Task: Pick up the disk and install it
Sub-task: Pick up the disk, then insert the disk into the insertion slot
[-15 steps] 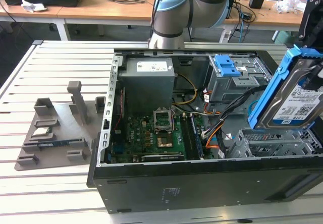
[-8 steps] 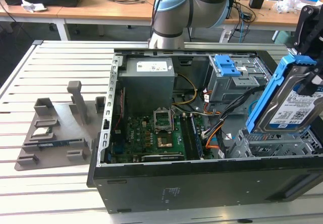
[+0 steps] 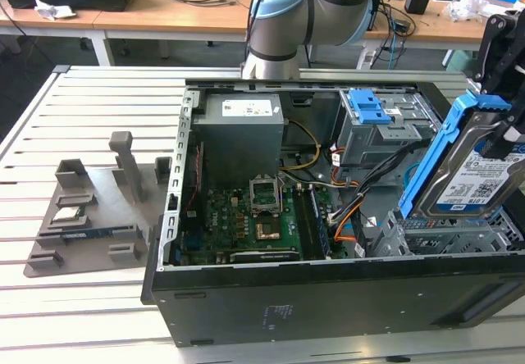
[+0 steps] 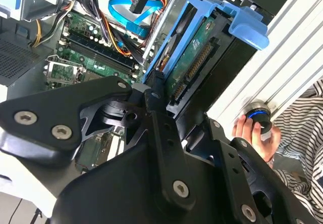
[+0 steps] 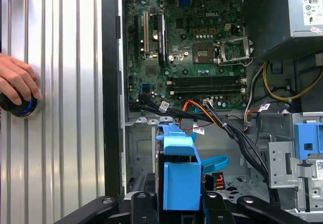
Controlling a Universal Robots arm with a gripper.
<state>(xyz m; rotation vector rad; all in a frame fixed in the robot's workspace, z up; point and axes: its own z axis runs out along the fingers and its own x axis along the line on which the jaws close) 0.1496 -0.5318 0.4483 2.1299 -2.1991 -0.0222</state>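
The tool is clamped on the disk, its black fingers pressing the bright blue carrier from either side in the first wrist view. In the exterior view the disk stands tilted on edge with its white-and-blue label facing outward. It is held over the metal drive cage at the exterior view's right end of the open computer case. Its lower edge is at the cage's mouth, and I cannot tell whether the two touch. In the second wrist view the disk's circuit-board side and connector row show.

Inside the case lie the motherboard, the grey power supply and a blue ridged latch on the upper bay. The case sits on a slatted metal worktop, with a grey fixture tray beside it. A person's hand rests on a round blue-lit knob on the worktop.
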